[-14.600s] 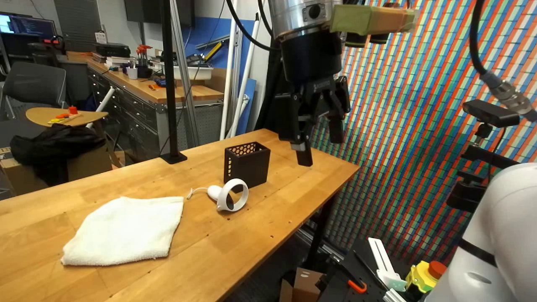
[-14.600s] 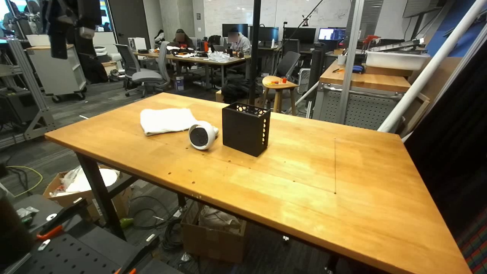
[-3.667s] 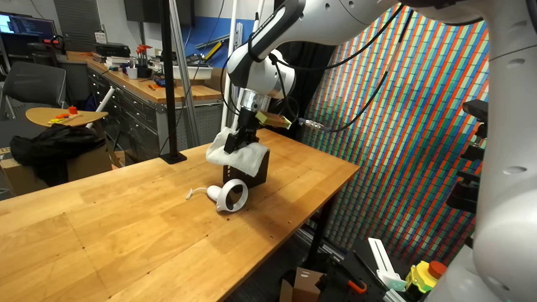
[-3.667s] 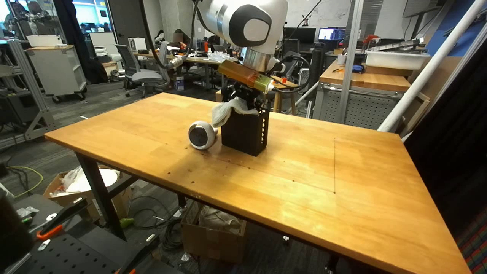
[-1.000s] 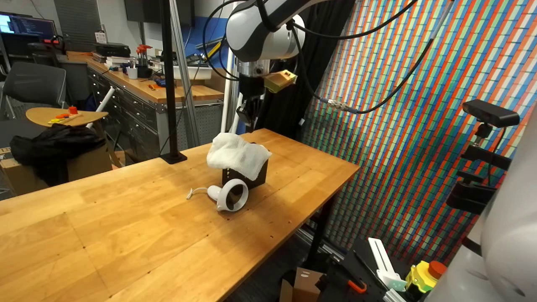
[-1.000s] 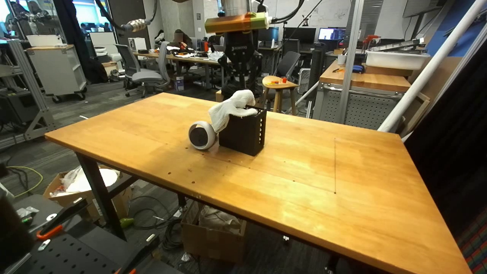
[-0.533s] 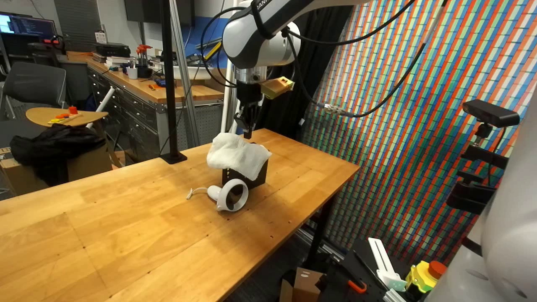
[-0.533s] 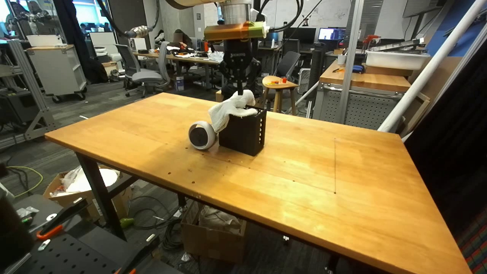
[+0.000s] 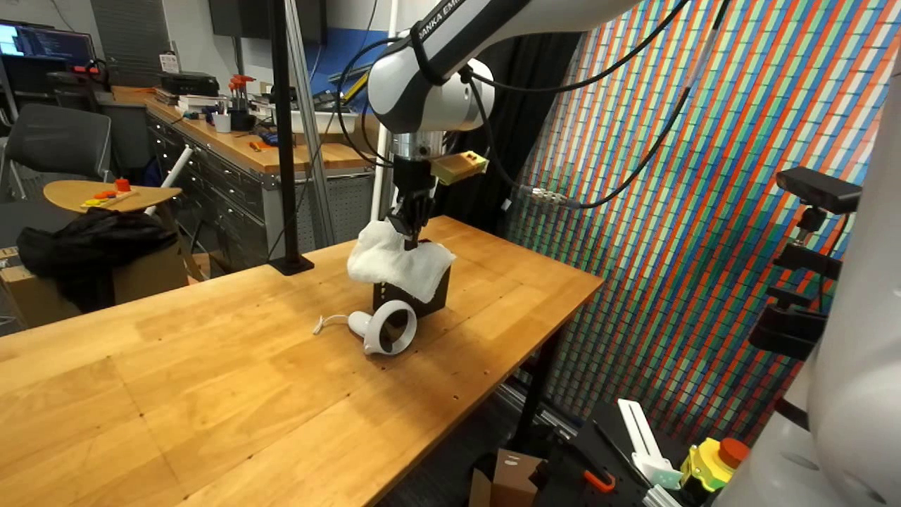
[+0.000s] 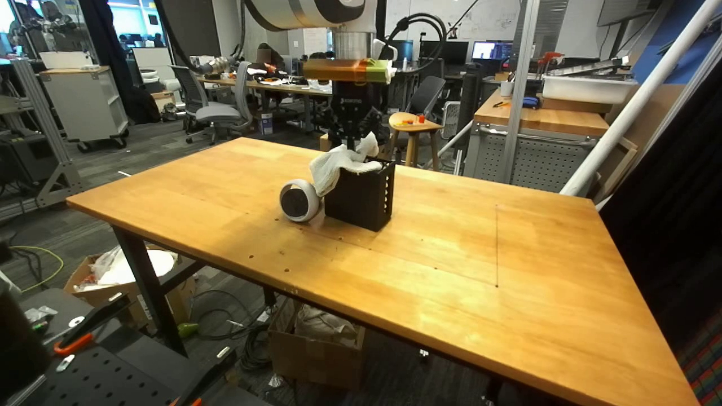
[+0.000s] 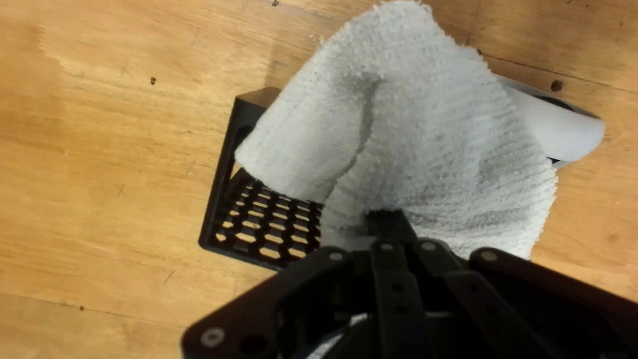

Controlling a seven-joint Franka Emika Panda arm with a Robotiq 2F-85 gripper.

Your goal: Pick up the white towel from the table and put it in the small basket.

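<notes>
The white towel lies draped over the top of the black basket on the desk, one corner hanging down outside the wall on the side of the white controller, though whether cloth and controller touch I cannot tell. The hand points down from above, its fingers pressed together and their tips sunk into a dip in the fabric. In the wrist view, a part of the basket's honeycomb mesh shows uncovered beside the towel, and the cloth hides part of the controller.
</notes>
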